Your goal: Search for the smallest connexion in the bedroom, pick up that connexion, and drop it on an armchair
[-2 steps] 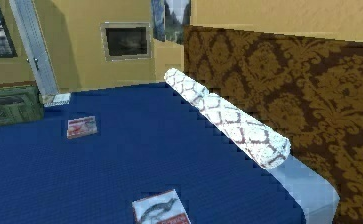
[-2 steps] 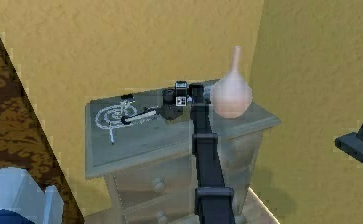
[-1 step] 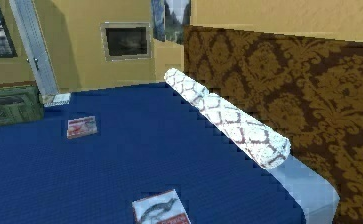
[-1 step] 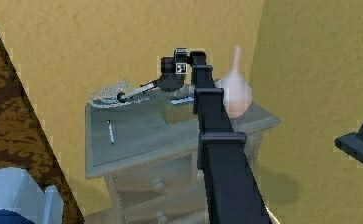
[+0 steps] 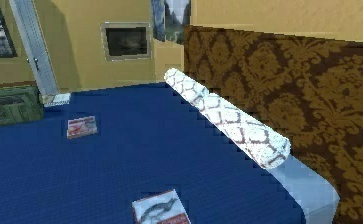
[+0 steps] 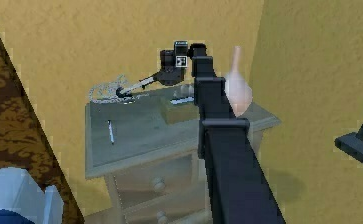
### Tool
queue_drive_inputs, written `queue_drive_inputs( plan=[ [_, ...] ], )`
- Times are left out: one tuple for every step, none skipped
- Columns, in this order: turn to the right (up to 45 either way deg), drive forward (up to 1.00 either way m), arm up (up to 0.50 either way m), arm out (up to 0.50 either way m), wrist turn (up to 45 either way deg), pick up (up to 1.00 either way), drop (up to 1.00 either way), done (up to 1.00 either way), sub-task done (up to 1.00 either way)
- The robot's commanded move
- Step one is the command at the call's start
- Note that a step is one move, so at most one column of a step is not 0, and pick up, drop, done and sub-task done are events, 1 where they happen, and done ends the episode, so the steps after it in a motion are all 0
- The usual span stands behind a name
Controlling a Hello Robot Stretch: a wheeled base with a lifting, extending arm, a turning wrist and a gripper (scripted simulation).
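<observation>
In the arm side view the dark arm (image 6: 224, 150) rises from the bottom edge over a grey-green nightstand (image 6: 149, 140). The gripper (image 6: 119, 94) reaches left from its white marker squares toward the nightstand's far left corner. A small pale tangled thing (image 6: 102, 93) lies on the top at the fingers. I cannot tell whether the gripper holds anything. A thin pen-like stick (image 6: 111, 132) lies nearer on the same top.
A pinkish rounded object (image 6: 239, 90) stands beside the arm on the nightstand. A blue bed (image 5: 139, 150) carries patterned pillows (image 5: 229, 120), two magazines (image 5: 82, 126) (image 5: 161, 208) and a brown patterned headboard (image 5: 279, 70). A green chest (image 5: 11, 105) stands on the bed by a door.
</observation>
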Motion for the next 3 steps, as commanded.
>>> queue_drive_inputs(
  plan=[
    [0.0, 0.00, 0.00, 0.00, -45.0, 0.00, 0.00, 0.00, 0.00],
    [0.0, 0.00, 0.00, 0.00, -36.0, 0.00, 0.00, 0.00, 0.00],
    [0.0, 0.00, 0.00, -0.44, 0.0, 0.00, 0.00, 0.00, 0.00]
  ],
)
